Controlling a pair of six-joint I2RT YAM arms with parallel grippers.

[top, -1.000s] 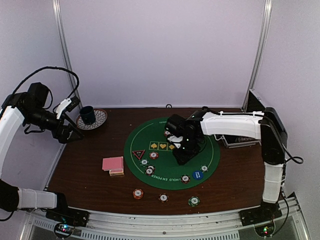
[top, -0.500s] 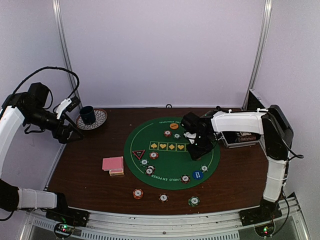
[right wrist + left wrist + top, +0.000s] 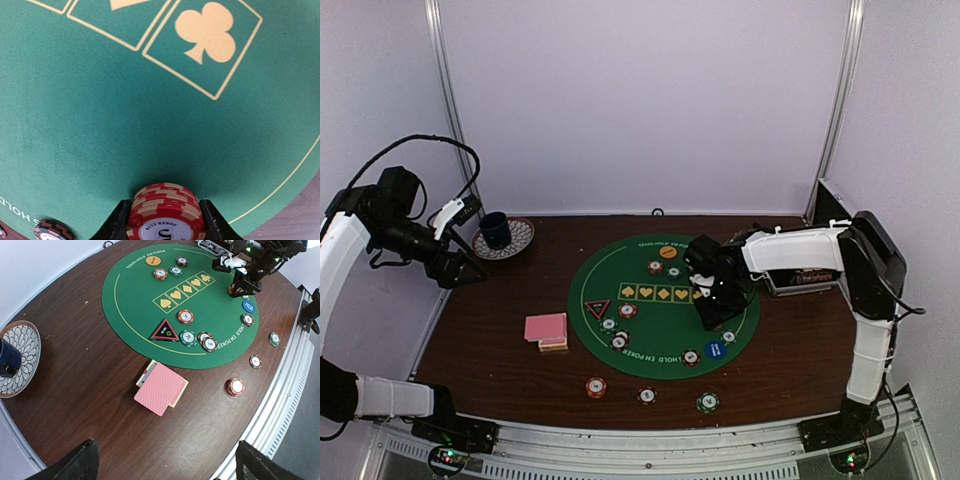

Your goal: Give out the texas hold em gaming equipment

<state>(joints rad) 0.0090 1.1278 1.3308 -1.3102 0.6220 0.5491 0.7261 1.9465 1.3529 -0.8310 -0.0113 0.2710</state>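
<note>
My right gripper (image 3: 712, 316) is shut on a stack of red striped poker chips (image 3: 165, 210), low over the right side of the green round mat (image 3: 655, 328), below the club square (image 3: 206, 33). Whether the stack touches the mat does not show. My left gripper (image 3: 165, 467) is open and empty, high above the table's left part. The pink-red-backed cards (image 3: 546, 329) lie left of the mat. A red triangle (image 3: 597, 307), a blue disc (image 3: 715, 350), an orange disc (image 3: 668, 252) and several chips lie on the mat. Three chips (image 3: 647, 395) lie on the wood in front.
A dark blue cup (image 3: 495, 229) stands on a patterned plate (image 3: 517, 240) at the back left. The chip case (image 3: 802, 278) sits right of the mat, under my right arm. A metal rail (image 3: 650, 455) runs along the near edge.
My right gripper has carried the red chip stack from the mat's middle to its right side, then a little nearer. The left arm has not moved.
</note>
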